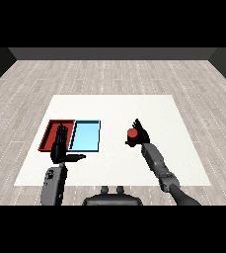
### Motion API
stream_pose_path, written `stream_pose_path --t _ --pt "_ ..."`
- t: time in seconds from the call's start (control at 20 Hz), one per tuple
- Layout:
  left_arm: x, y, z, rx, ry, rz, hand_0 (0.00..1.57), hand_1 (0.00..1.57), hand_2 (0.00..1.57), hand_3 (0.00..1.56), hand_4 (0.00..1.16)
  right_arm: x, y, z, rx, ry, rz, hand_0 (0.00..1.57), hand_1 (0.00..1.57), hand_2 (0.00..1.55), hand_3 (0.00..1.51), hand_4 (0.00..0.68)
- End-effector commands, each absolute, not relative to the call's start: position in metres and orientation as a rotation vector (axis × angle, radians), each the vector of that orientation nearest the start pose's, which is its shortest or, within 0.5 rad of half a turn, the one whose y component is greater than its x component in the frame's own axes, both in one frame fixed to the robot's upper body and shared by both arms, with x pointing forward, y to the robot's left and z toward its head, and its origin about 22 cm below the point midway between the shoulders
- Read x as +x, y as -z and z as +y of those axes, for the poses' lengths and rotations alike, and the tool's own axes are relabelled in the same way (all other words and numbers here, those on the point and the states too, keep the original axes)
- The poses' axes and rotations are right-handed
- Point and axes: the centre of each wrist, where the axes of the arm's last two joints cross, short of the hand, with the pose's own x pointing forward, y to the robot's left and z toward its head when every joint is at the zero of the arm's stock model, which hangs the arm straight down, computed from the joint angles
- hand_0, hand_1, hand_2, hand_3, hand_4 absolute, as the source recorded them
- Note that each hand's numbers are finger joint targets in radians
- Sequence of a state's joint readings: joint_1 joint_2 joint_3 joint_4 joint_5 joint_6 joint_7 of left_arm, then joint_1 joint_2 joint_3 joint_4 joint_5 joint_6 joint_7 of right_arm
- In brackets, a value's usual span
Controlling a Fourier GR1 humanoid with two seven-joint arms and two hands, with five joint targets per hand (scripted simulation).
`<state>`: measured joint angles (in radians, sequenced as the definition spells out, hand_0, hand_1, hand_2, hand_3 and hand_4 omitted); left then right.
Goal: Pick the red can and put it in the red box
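Red round can (132, 133) is sitting in the black right hand (140, 134), whose fingers are curling around it. Black left hand (60, 146) is lying flat-fingered and open over the red tray (49, 133), at nine o'clock from the can.

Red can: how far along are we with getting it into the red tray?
Done: the right hand has reached the red can, right of the blue tray. In hand: closing the fingers round the can. Left: crossing to the red tray and releasing. The left hand hangs open over that tray.
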<state>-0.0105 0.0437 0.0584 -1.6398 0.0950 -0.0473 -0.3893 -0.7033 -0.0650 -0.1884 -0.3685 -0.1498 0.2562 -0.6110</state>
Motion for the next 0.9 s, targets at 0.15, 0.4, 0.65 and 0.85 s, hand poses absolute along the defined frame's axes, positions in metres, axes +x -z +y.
stream_pose_path --t 0.15,0.4,0.65,0.85 --pt "0.241 -0.018 0.247 -0.023 -0.048 -2.037 0.00 0.00 0.00 0.00 0.00 0.349 0.091 -0.190 0.247 -0.032 -1.602 0.00 0.00 0.00 0.00 0.000" --pt "0.233 -0.011 0.242 0.005 -0.040 -2.054 0.00 0.00 0.00 0.00 0.00 0.368 0.071 -0.203 0.086 0.030 -1.589 1.48 1.48 1.47 1.44 0.566" --pt "0.240 -0.015 0.262 -0.018 -0.043 -2.050 0.00 0.00 0.00 0.00 0.00 0.370 0.066 -0.181 0.060 0.025 -1.594 1.47 1.47 1.46 1.40 0.600" --pt "0.249 -0.011 0.251 -0.026 -0.051 -2.044 0.00 0.00 0.00 0.00 0.00 0.362 0.076 -0.188 0.062 -0.024 -1.602 1.45 1.45 1.44 1.40 0.594"
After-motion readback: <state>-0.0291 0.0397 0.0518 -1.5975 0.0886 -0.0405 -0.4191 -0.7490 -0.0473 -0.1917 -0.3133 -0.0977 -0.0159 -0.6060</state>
